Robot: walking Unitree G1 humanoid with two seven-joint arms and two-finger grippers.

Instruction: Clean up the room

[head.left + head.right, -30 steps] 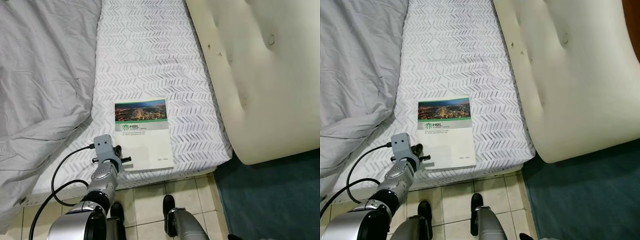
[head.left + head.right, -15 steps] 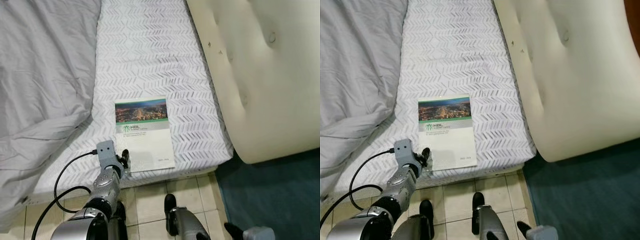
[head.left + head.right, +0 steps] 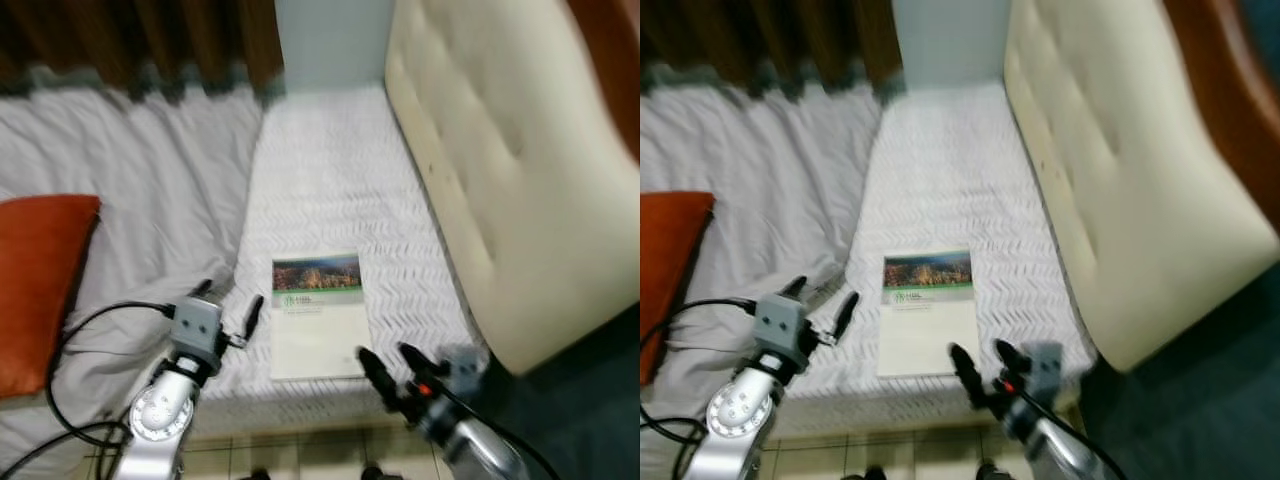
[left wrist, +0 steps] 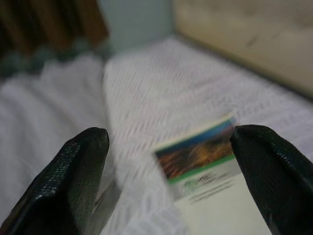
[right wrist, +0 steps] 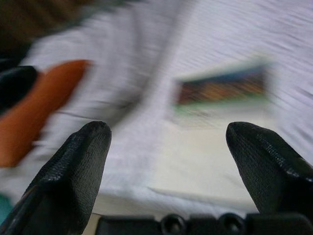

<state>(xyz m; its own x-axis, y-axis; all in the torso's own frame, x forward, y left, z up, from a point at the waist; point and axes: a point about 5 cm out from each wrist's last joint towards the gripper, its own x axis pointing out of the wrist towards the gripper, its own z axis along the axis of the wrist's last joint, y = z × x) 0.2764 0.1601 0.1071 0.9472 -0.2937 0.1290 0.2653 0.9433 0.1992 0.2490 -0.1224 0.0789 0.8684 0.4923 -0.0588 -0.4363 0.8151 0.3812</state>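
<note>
Right hand (image 3: 384, 360) newly beside book (image 3: 319, 318)

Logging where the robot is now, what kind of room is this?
Most likely a bedroom: a bed with a grey blanket, a padded headboard beside it, an orange pillow, and curtains behind.

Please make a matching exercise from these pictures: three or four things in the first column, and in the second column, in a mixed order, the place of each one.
Things:
1. booklet
2. orange cushion
3. cream headboard
4. left hand

Places:
A. along the robot's right side of the bed
B. open, above the blanket, to the left of the booklet
C. flat on the patterned sheet, near the bed's front edge
D. on the grey blanket, at the far left

Pairs: 1-C, 2-D, 3-A, 4-B
</note>
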